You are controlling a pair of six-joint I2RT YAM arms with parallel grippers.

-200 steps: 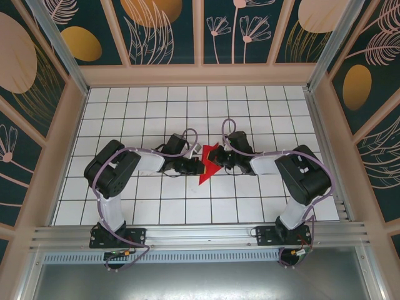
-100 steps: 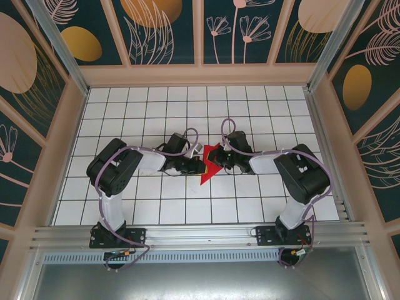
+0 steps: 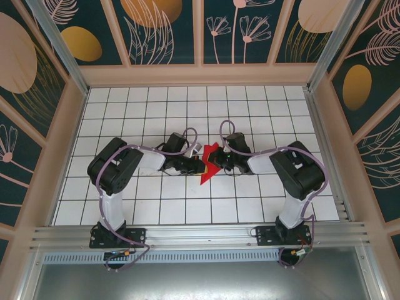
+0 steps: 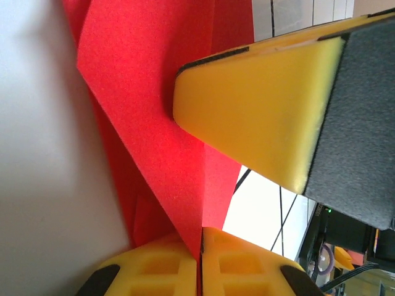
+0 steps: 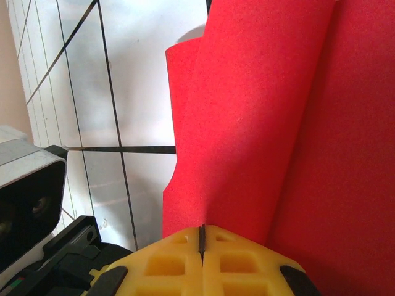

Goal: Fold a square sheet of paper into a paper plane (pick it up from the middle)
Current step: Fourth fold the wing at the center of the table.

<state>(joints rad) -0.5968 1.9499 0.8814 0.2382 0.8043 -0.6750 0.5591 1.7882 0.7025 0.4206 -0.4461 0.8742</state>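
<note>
Two clenched pinches hold the red paper (image 3: 208, 164), left tool (image 3: 195, 165) at its left side, right tool (image 3: 219, 161) at its right, surface (image 3: 156, 206) beneath it; best to grip firmly, match edges, pull gently.

Top external: high behind arm bases (image 3: 119, 236), facing down on whole grid table (image 3: 125, 106). Wrist views: extremely close, facing red paper (image 4: 148, 135), shared with overhead at centre.

One red sheet of paper (image 3: 208, 166), two arms (image 3: 115, 167) (image 3: 299, 170), one gridded table (image 3: 250, 106)
</note>
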